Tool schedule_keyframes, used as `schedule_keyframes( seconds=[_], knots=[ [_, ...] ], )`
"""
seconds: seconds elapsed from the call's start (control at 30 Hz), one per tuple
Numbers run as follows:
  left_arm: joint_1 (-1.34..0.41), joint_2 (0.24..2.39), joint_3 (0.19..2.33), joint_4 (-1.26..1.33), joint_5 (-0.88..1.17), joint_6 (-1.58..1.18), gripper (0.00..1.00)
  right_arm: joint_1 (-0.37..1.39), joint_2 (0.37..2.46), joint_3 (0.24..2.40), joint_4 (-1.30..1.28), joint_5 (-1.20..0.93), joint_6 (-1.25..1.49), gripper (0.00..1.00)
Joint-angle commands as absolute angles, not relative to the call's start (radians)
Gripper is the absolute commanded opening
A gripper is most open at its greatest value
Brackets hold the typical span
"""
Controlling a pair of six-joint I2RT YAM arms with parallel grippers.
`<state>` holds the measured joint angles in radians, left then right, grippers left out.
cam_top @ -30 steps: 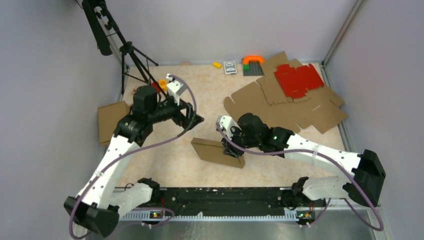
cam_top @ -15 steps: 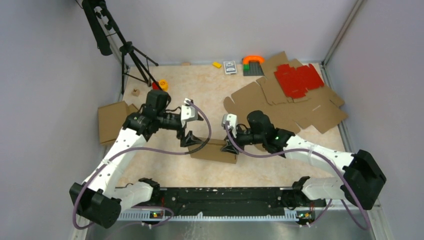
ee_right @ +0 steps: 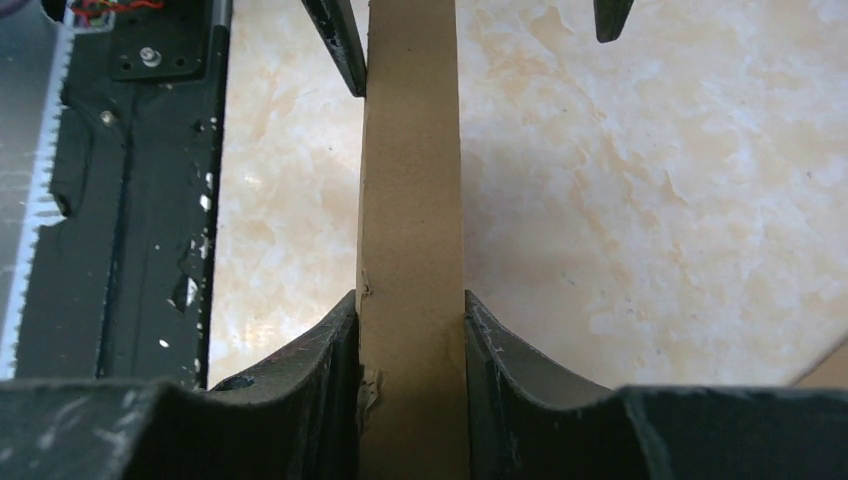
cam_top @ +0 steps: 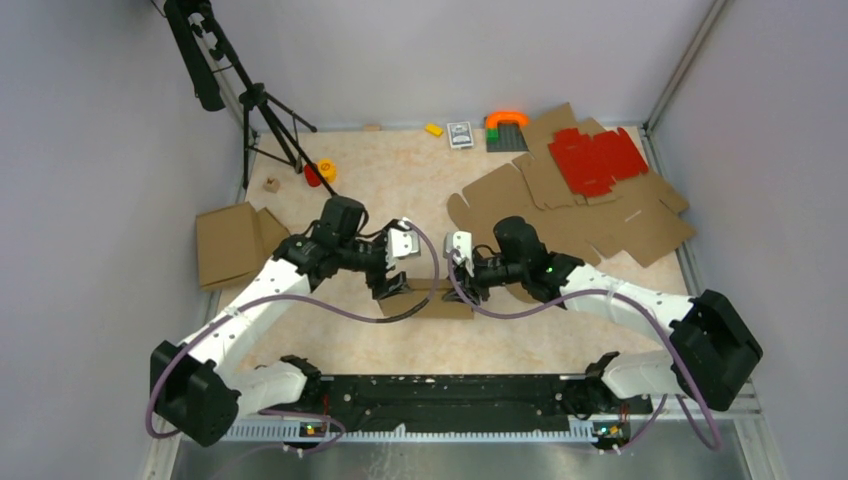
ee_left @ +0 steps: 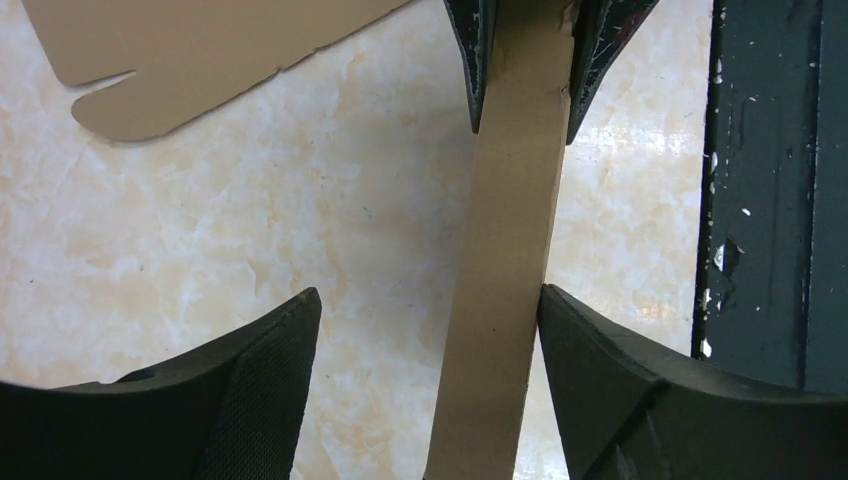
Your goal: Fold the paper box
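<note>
The paper box [cam_top: 428, 298], a folded brown cardboard piece, hangs low over the middle of the table between both arms. In the right wrist view it is a narrow brown band [ee_right: 410, 200], and my right gripper [ee_right: 410, 295] is shut on its right end with both fingers pressed against it. My left gripper [ee_left: 430, 292] straddles the box's [ee_left: 505, 250] left end with jaws open. Its right finger touches the cardboard, and a wide gap remains on the left side. In the top view the left gripper [cam_top: 393, 287] and right gripper [cam_top: 466, 290] face each other.
Flat brown cardboard sheets [cam_top: 590, 220] with a red die-cut sheet [cam_top: 597, 158] on them lie at the back right. Another cardboard piece [cam_top: 232, 243] lies at the left edge, near a tripod [cam_top: 255, 100]. Small bricks [cam_top: 506, 128] sit at the back. A black rail [cam_top: 440, 395] runs along the near edge.
My left arm swung in from the left rear and lowered its gripper around the box's left end, the jaws narrowing slightly. My right gripper held the box almost in place.
</note>
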<state>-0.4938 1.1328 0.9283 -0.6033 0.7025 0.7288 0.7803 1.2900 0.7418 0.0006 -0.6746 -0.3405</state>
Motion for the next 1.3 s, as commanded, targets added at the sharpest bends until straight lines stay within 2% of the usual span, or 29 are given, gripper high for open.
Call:
schedule_keyframes(
  seconds=[0.0,0.1,0.2,0.27,0.3,0.37,0.4,0.57,0.73,0.93,1.1,1.27],
  knots=[
    [-0.504,1.162,0.938,-0.56,0.653,0.727,0.77,0.78,1.284,0.787,0.02,-0.682,-0.428,0.33],
    [-0.529,1.14,0.918,-0.559,0.616,0.725,0.76,0.768,1.297,0.779,0.023,-0.711,-0.497,0.34],
    [-0.556,1.119,0.893,-0.549,0.582,0.711,0.69,0.751,1.328,0.783,0.027,-0.733,-0.552,0.33],
    [-0.58,1.124,0.882,-0.546,0.582,0.707,0.69,0.738,1.357,0.822,-0.011,-0.742,-0.572,0.33],
    [-0.59,1.131,0.881,-0.545,0.581,0.703,0.72,0.734,1.372,0.847,-0.035,-0.746,-0.581,0.33],
    [-0.601,1.14,0.885,-0.543,0.569,0.694,0.86,0.73,1.392,0.871,-0.055,-0.749,-0.599,0.33],
    [-0.601,1.141,0.888,-0.542,0.569,0.691,0.89,0.727,1.396,0.874,-0.053,-0.752,-0.603,0.33],
    [-0.601,1.096,0.882,-0.548,0.627,0.691,0.93,0.713,1.419,0.884,-0.048,-0.753,-0.621,0.32],
    [-0.612,1.148,0.859,-0.509,0.448,0.663,0.88,0.681,1.429,0.905,-0.082,-0.804,-0.657,0.3],
    [-0.612,1.196,0.854,-0.47,0.469,0.646,0.85,0.649,1.456,0.952,-0.153,-0.848,-0.713,0.32],
    [-0.612,1.233,0.865,-0.435,0.473,0.647,0.73,0.649,1.477,0.972,-0.178,-0.857,-0.734,0.32],
    [-0.613,1.284,0.886,-0.463,0.498,0.655,0.67,0.638,1.493,0.973,-0.177,-0.87,-0.752,0.31]
  ],
)
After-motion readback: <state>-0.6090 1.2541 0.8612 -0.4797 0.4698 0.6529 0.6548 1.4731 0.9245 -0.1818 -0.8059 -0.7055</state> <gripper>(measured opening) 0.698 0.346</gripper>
